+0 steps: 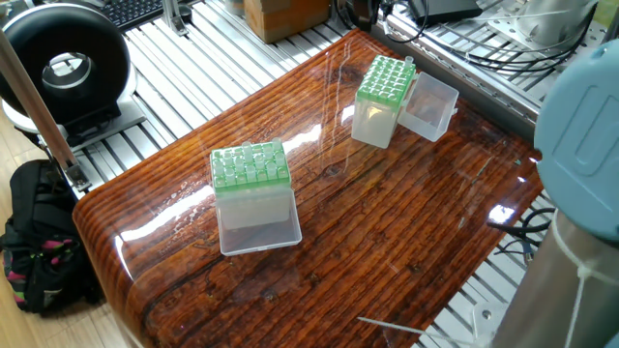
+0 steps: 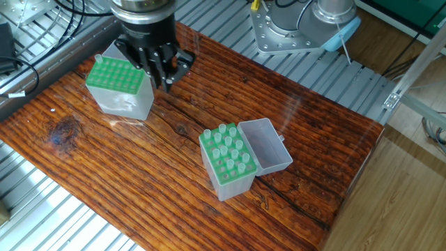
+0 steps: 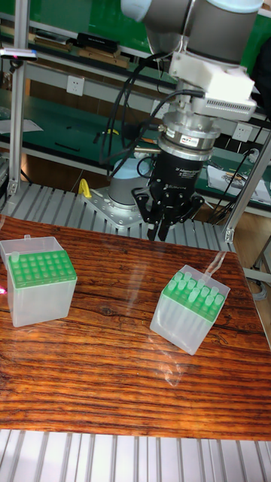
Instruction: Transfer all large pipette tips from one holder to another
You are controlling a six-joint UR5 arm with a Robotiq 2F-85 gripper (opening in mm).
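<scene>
Two green-topped holders stand on the wooden table. The nearer holder (image 2: pixel 226 164) (image 3: pixel 188 305) (image 1: pixel 250 174) carries several large pipette tips (image 2: pixel 230 148) (image 3: pixel 194 286) and its lid lies open. The other holder (image 2: pixel 117 82) (image 3: pixel 39 275) (image 1: pixel 384 89) shows a single tip (image 2: pixel 99 60) at one corner. My gripper (image 2: pixel 166 78) (image 3: pixel 158 232) hangs above the table just beside that second holder, between the two boxes. Its black fingers stand close together, and I see no tip between them. In one fixed view the gripper is out of frame.
The arm's grey-blue body (image 1: pixel 580 135) fills the right edge of one fixed view. The arm's base (image 2: pixel 293 28) sits on the aluminium frame behind the table. An open clear lid (image 2: pixel 268 145) juts from the nearer holder. A black backpack (image 1: pixel 39 242) lies on the floor.
</scene>
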